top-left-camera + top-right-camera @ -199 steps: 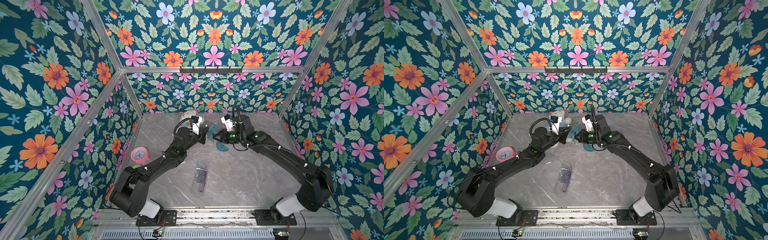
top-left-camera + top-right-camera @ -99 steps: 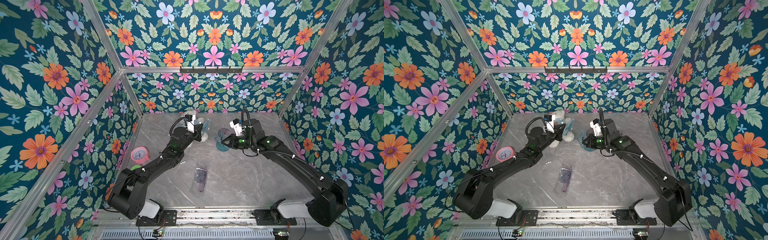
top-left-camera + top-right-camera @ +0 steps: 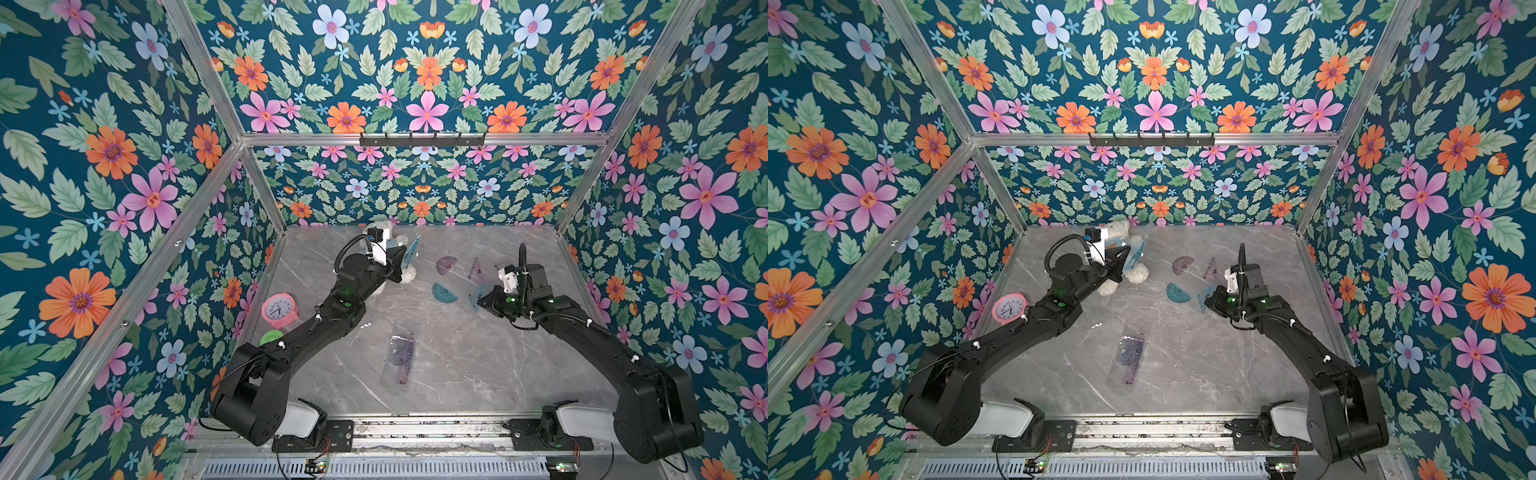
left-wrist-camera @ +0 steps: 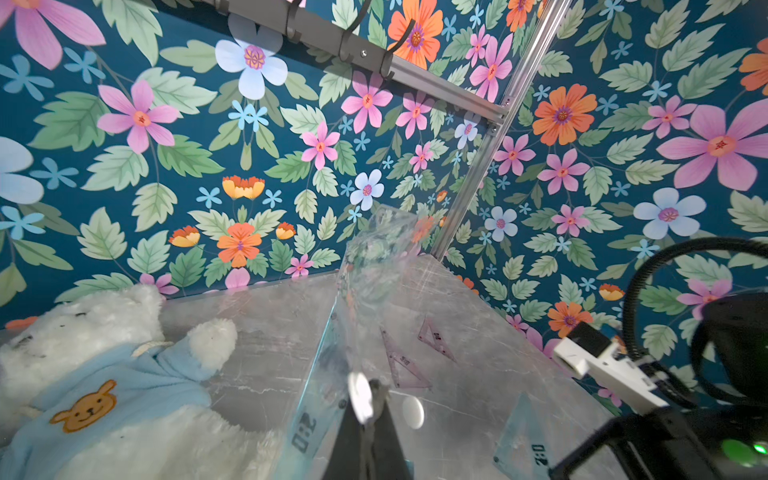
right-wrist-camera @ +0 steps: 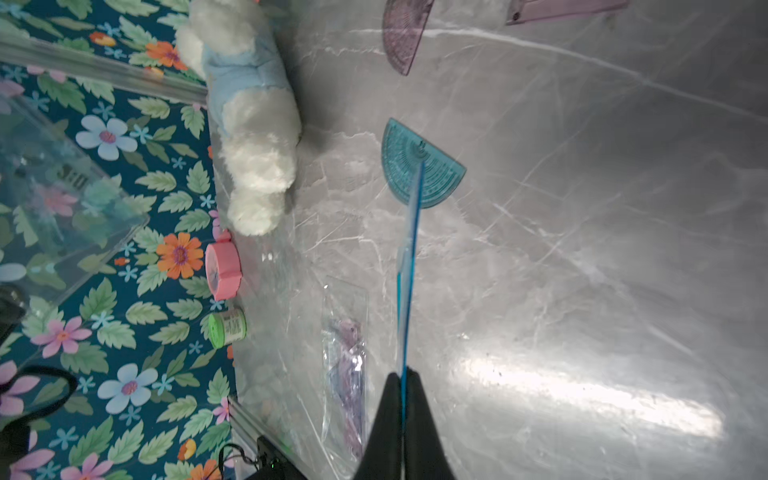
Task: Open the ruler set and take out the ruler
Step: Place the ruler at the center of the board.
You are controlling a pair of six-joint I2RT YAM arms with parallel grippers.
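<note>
- Far left, the pink clock (image 3: 279, 309) sits against the wall, well out of your way.
- Your left gripper (image 4: 370, 399) is clamped on the ruler set's clear pouch (image 4: 374, 257) near its white snap, holding it off the table (image 3: 457, 365) just beside the teddy bear (image 4: 104, 374). A blue edge shows inside. It may be the ruler, but you cannot be sure.
- The pouch is probably floppy, slick film, so pinch it near a seam or the snap.
- Mid-table lie a second pouch (image 3: 401, 353) with purple contents, a teal protractor (image 3: 444, 293), a purple protractor (image 3: 446, 263) and a purple set square (image 3: 475, 269).
- Your right gripper (image 5: 402, 378) is pinched on a thin blue piece (image 5: 409, 249), which looks triangular from the left wrist. It is probably light, stiff and smooth, so grip the flat faces near one end, because an edge would likely slip.
</note>
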